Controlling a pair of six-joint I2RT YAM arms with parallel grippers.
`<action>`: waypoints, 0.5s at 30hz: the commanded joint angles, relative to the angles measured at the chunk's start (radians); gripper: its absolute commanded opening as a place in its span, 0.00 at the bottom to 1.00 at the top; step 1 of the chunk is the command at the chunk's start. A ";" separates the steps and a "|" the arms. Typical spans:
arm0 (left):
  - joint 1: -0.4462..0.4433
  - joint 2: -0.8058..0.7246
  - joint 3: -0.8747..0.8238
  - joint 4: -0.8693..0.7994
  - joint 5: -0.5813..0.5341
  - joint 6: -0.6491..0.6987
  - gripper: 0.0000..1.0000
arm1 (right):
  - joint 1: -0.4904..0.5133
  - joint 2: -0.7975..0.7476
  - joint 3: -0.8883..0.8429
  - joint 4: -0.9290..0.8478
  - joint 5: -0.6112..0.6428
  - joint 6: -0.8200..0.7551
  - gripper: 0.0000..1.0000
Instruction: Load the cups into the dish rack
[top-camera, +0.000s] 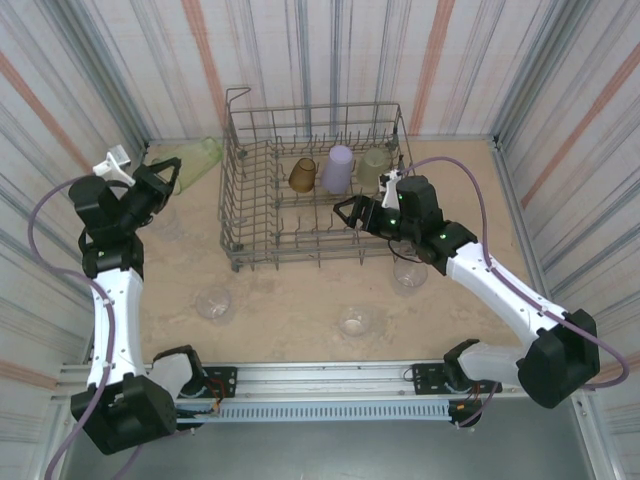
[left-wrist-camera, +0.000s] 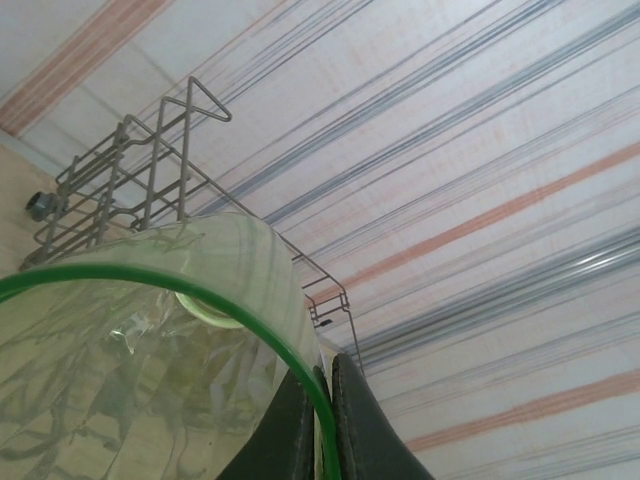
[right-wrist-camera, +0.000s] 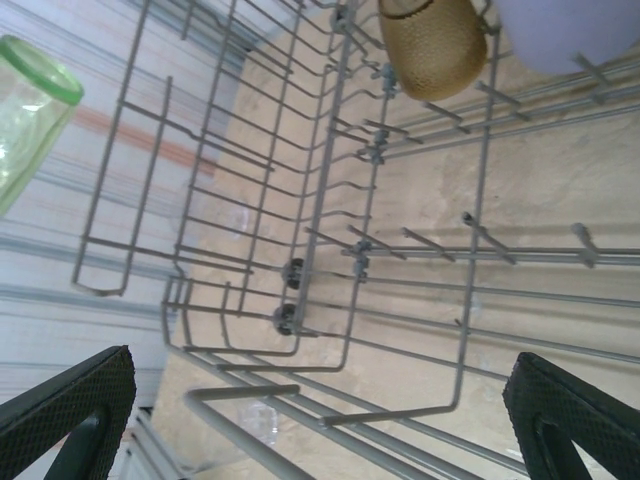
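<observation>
One green cup (left-wrist-camera: 150, 340) in left pincer (left-wrist-camera: 326, 425)

Striped walls (top-camera: 80, 60), perhaps corrugated sheet, enclose a mottled beige tabletop (top-camera: 290, 300); a metal rail (top-camera: 330, 375) edges it.

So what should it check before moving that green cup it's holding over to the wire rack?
1. Grip: left gripper pinches the green cup by its rim: ok.
2. Room in the dish rack: near rows bare: ok.
3. Path: right gripper hangs open over the rack: not ok.
4. Racked amber cup and lavender cup sit in the far row: ok.
5. Whether the grip will hold: cannot tell.
</observation>
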 joint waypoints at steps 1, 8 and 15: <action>-0.011 0.012 -0.025 0.155 0.077 -0.074 0.00 | 0.008 -0.006 -0.014 0.069 -0.026 0.043 0.99; -0.098 0.035 -0.022 0.163 0.074 -0.036 0.00 | 0.008 0.012 -0.012 0.119 -0.062 0.046 0.99; -0.232 0.076 -0.013 0.203 0.062 -0.017 0.00 | 0.008 0.009 -0.042 0.199 -0.102 0.087 0.99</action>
